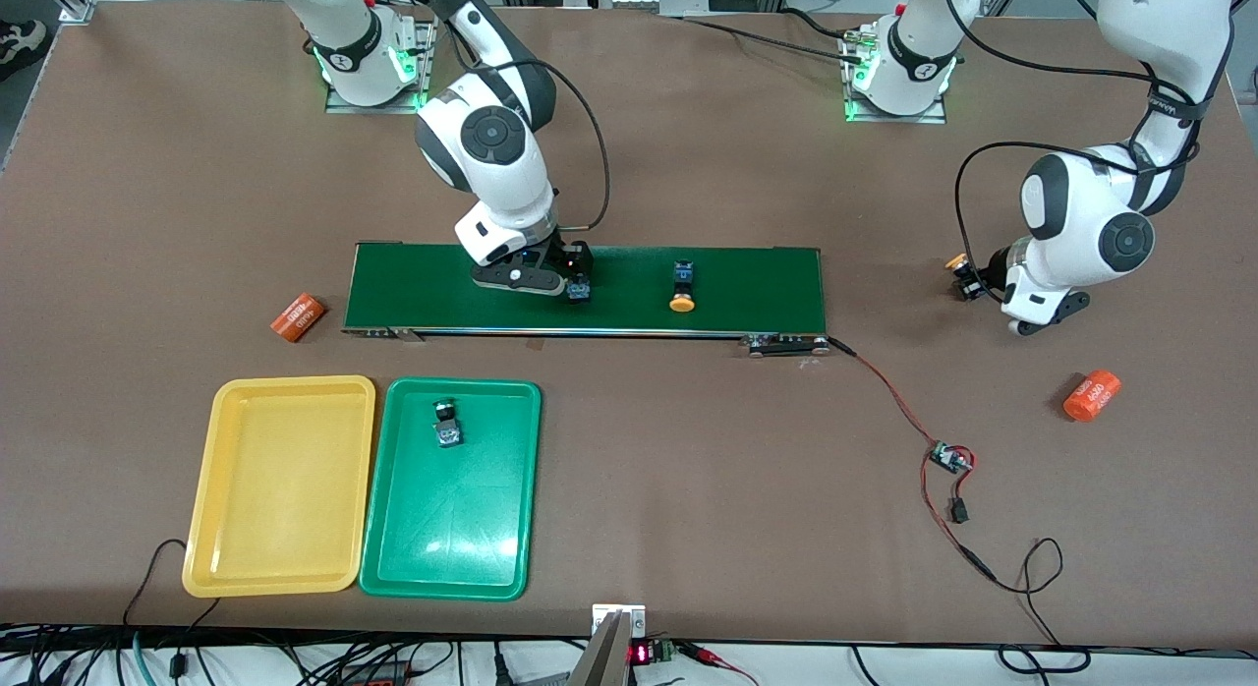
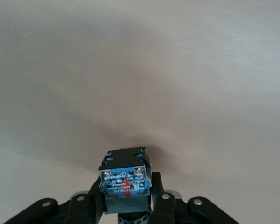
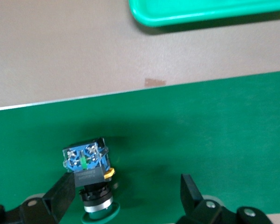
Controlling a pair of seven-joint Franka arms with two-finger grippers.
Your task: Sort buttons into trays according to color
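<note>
My right gripper (image 1: 556,279) is low over the dark-green belt, open. In the right wrist view it (image 3: 126,196) straddles a green-capped button (image 3: 86,170) that lies on its side against one finger (image 3: 60,193); that button also shows in the front view (image 1: 579,292). A yellow-capped button (image 1: 682,286) lies on the belt toward the left arm's end. Another button (image 1: 448,426) lies in the green tray (image 1: 452,539). The yellow tray (image 1: 280,489) beside it holds nothing. My left gripper (image 1: 968,281) is shut on a yellow-capped button (image 1: 955,263) just above the bare table; in the left wrist view (image 2: 126,198) only the button's blue body (image 2: 125,175) shows.
The conveyor belt (image 1: 747,283) crosses the table's middle. Orange cylinders lie beside the belt's right-arm end (image 1: 298,316) and near the left gripper (image 1: 1091,395). A small circuit board (image 1: 951,458) with red and black wires runs from the belt's left-arm end. The green tray's edge (image 3: 205,11) shows in the right wrist view.
</note>
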